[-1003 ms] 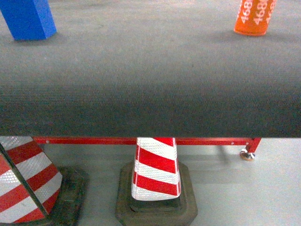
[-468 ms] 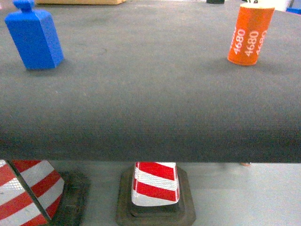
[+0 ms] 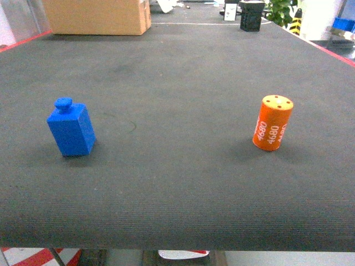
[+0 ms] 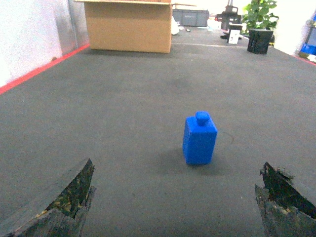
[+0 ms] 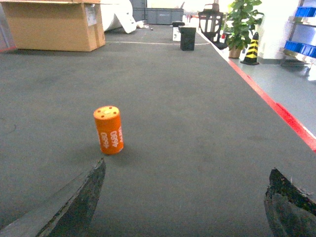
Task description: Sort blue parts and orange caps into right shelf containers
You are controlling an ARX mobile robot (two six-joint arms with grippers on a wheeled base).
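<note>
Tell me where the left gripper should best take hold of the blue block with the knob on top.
Probably across the flat side walls of the blue block, coming in level from the near side. It stands upright and alone on the dark table, roughly centred between the open left gripper's fingers. The small round knob offers far less to hold.

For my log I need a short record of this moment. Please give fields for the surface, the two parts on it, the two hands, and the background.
surface: dark grey mat table
blue part: upright, left side, knob on top
orange cap: upright, right side, marked 4680
left hand: open, in front of the blue part, not touching
right hand: open, the orange cap ahead to its left
background: cardboard box, blue crates far right
</note>
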